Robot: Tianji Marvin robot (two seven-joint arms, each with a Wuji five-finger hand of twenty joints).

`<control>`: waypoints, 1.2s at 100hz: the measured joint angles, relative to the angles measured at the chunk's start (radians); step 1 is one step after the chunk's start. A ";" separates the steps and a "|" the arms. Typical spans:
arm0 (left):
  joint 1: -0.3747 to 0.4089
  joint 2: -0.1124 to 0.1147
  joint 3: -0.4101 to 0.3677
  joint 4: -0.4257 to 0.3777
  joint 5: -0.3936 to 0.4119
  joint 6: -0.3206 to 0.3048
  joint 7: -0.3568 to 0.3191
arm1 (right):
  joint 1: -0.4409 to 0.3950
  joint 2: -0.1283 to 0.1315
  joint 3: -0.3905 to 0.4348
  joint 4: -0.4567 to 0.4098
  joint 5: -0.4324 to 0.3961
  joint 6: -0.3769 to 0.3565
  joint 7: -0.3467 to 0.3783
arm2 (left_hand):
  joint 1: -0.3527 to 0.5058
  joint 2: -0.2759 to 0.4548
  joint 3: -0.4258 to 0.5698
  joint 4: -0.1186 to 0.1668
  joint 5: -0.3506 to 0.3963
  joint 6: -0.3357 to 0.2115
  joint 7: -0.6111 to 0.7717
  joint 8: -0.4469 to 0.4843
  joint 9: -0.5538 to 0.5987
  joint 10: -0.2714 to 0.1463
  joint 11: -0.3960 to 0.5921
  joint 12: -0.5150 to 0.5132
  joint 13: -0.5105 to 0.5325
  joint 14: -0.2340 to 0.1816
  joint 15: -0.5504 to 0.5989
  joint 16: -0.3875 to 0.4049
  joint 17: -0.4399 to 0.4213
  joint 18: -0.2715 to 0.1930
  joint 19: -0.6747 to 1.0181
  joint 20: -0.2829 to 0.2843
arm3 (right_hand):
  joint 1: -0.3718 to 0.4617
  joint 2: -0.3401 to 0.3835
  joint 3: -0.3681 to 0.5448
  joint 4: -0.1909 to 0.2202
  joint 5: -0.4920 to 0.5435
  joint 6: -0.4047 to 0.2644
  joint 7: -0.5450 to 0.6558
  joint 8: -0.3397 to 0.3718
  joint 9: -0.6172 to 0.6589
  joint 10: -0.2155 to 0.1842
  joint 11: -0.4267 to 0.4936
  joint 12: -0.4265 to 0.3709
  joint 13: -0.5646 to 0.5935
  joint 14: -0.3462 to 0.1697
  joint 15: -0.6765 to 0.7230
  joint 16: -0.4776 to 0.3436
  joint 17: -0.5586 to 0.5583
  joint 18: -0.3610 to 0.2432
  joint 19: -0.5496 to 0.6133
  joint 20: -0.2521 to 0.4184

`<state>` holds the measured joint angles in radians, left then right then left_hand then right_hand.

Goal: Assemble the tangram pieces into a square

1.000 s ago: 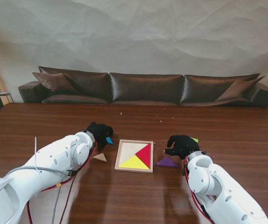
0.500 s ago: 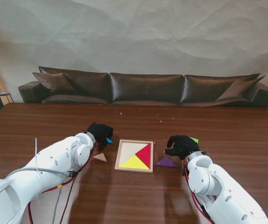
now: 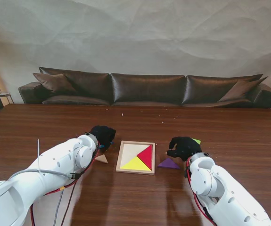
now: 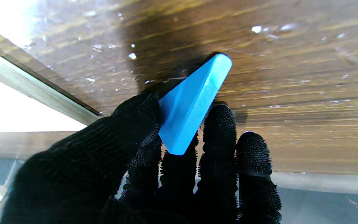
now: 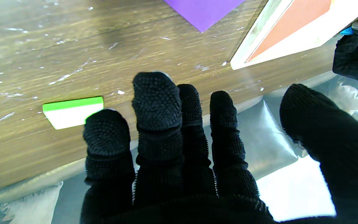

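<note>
- Behind the dark wooden worktop stood a long brown leather sofa against a pale wall.
- Near the middle of the worktop lay a square wooden tray, holding a red triangle on its right side and a yellow triangle along the edge nearer to me; the rest of its floor showed bare and pale.
- Left of the tray, the black-gloved left hand sat just beside the tray's far left corner.
- Seen from the left wrist, that left hand pinched a blue piece between thumb and fingers, the piece tilted with its far tip at or just over the wood; contact could not be told.
- A small tan triangle lay flat on the worktop between the left forearm and the tray, apart from both.
- On the right, the gloved right hand hovered over the worktop, well apart from the tray.
- From the right wrist, the right hand held nothing, its fingers loosely apart and the thumb out to one side.
- A purple triangle lay flat just nearer to me than the right hand, close to the tray's right edge without touching it.
- A green piece lay beside the right hand on its far right side; in the wrist view this green piece rested flat, close by the fingertips.
</note>
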<state>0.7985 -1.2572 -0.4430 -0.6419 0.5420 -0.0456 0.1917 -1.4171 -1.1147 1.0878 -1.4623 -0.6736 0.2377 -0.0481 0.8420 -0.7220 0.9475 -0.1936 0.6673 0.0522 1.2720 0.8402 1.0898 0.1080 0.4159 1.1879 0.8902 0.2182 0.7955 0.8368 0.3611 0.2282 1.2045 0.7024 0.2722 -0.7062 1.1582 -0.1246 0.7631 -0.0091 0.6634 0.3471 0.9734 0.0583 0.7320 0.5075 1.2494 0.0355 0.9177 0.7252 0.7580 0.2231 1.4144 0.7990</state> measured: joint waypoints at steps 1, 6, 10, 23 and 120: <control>0.000 0.000 0.000 -0.001 0.000 0.000 -0.001 | 0.000 0.000 0.000 0.000 0.000 0.000 0.000 | 0.002 0.000 0.001 0.000 0.000 0.001 0.000 0.000 0.000 0.000 0.000 0.001 0.016 0.000 0.000 0.000 0.002 0.000 0.000 -0.001 | 0.000 0.000 0.000 0.000 0.000 0.000 0.000 0.000 0.000 0.000 0.000 0.000 0.000 0.000 0.000 0.000 0.000 0.000 0.000 0.000; 0.001 0.000 -0.002 -0.005 -0.001 0.000 -0.008 | 0.000 0.000 0.000 0.001 0.001 0.000 0.000 | 0.014 0.000 0.005 0.001 0.000 0.007 0.000 0.000 -0.001 -0.002 0.010 0.003 0.019 0.000 -0.001 0.012 0.017 0.000 0.000 -0.004 | 0.000 0.000 0.000 0.000 0.000 0.000 0.000 0.000 0.000 0.000 0.000 0.000 0.000 0.000 0.000 0.000 0.000 0.000 0.000 0.000; 0.001 0.001 -0.003 -0.007 -0.003 0.000 -0.012 | 0.001 0.000 0.000 0.001 0.001 0.000 0.000 | 0.023 0.000 0.007 0.001 0.000 0.014 0.000 0.000 -0.002 -0.002 0.013 0.007 0.044 0.000 -0.005 0.015 0.029 0.000 0.000 -0.012 | 0.000 0.000 0.000 0.000 0.000 0.000 0.000 0.000 0.000 0.000 0.000 0.000 0.000 0.000 0.000 0.000 0.000 0.000 0.000 0.000; 0.003 0.003 -0.004 -0.017 -0.005 0.005 -0.024 | 0.001 0.000 0.000 0.002 0.003 0.000 0.001 | 0.044 0.000 0.014 0.001 -0.001 0.022 -0.002 -0.001 -0.015 0.000 0.025 0.011 0.047 0.017 -0.020 0.045 0.070 0.009 0.001 -0.025 | 0.000 0.000 0.000 0.000 0.000 0.000 0.000 0.000 0.000 0.000 0.000 0.000 0.000 0.000 0.000 0.000 0.000 0.000 0.000 0.000; 0.053 0.014 -0.143 -0.070 -0.089 0.048 -0.083 | 0.008 0.001 -0.006 0.012 0.003 -0.004 0.011 | 0.212 -0.026 -0.061 0.002 0.027 0.083 -0.099 -0.022 -0.081 0.028 -0.031 -0.084 0.039 -0.052 -0.148 0.158 0.405 -0.053 0.103 -0.394 | 0.000 0.000 0.000 0.000 0.000 0.000 0.001 0.000 0.000 0.001 0.000 0.000 0.000 0.000 0.000 0.000 0.000 0.000 0.000 0.000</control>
<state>0.8516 -1.2437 -0.5857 -0.7114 0.4532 0.0027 0.1089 -1.4088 -1.1136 1.0814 -1.4504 -0.6706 0.2333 -0.0366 1.0542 -0.7480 0.8862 -0.1915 0.6947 0.1351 1.1732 0.8186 1.0086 0.1362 0.3852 1.1035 0.9296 0.1661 0.6470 0.9949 0.7661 0.1754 1.3070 0.3080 0.2723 -0.7061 1.1582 -0.1246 0.7631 -0.0086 0.6639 0.3471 0.9735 0.0595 0.7319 0.5075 1.2494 0.0356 0.9177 0.7252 0.7577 0.2232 1.4144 0.7990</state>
